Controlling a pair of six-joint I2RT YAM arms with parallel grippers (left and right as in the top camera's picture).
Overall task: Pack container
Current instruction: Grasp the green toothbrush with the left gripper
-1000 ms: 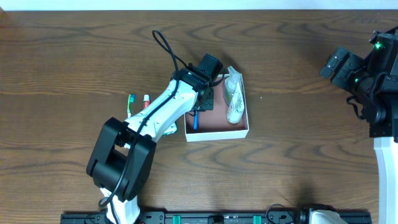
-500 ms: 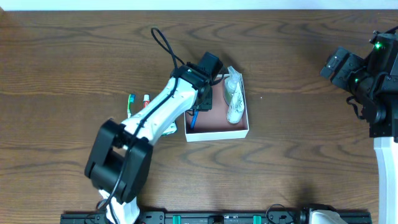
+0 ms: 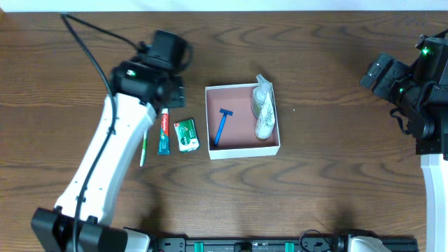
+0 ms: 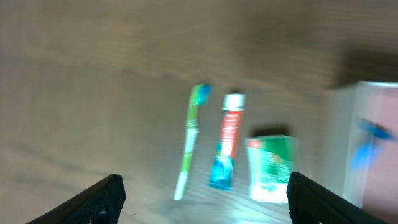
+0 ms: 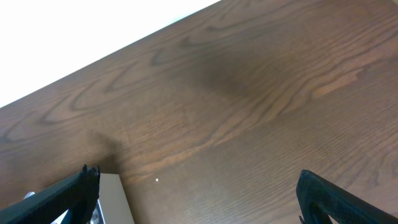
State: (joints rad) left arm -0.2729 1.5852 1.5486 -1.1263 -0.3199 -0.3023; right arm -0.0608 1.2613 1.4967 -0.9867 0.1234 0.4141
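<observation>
brown wood table (image 3: 336,196) bears the container (image 3: 245,150); left hand (image 4: 205,199) and right hand (image 5: 199,194) gape wide, empty

Motion-blurred. Wooden table (image 4: 93,93): green toothbrush (image 4: 191,142), toothpaste tube (image 4: 227,149), green-and-white soap packet (image 4: 270,168), side by side. White container (image 4: 348,149) at right edge, blue razor (image 4: 368,144) inside. Left gripper (image 4: 204,190) fingers spread wide.

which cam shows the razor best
Overhead: the razor lies sharp and whole inside the container. The left wrist view catches it only as a blue blur at its right edge. The right wrist view shows no razor, just a container corner.
</observation>
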